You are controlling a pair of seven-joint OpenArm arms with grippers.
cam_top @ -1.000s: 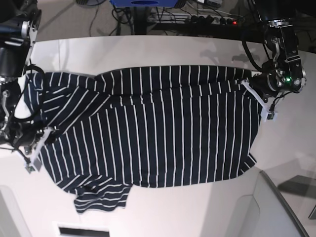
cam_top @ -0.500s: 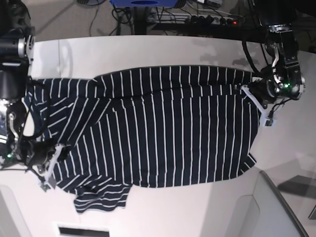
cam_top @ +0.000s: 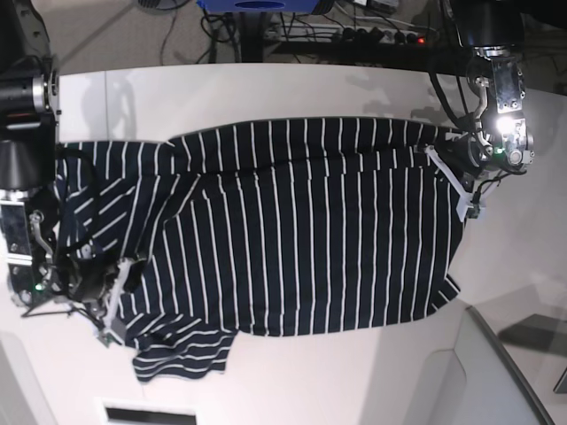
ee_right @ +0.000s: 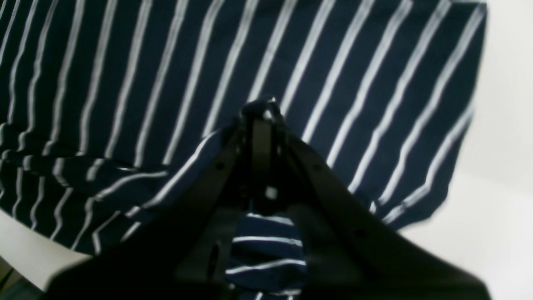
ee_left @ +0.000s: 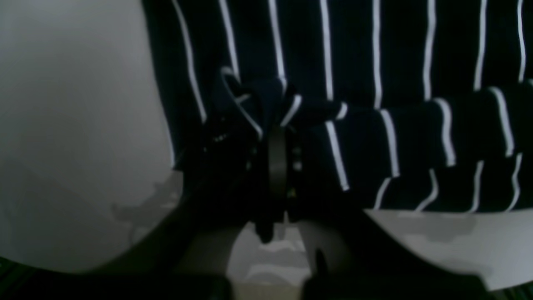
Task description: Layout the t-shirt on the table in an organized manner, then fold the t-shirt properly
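Presently the soft striped t-shirt (cam_top: 301,230) lies rumpled on the smooth white bench (cam_top: 266,381); both grippers' jaws, left (ee_left: 277,125) and right (ee_right: 261,112), are clamped on bunched fabric.

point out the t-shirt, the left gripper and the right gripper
t-shirt (cam_top: 301,230), base view, middle of the striped body.
left gripper (ee_left: 277,125), left wrist view, tips pinching bunched fabric.
right gripper (ee_right: 261,112), right wrist view, tips shut on a fabric fold.
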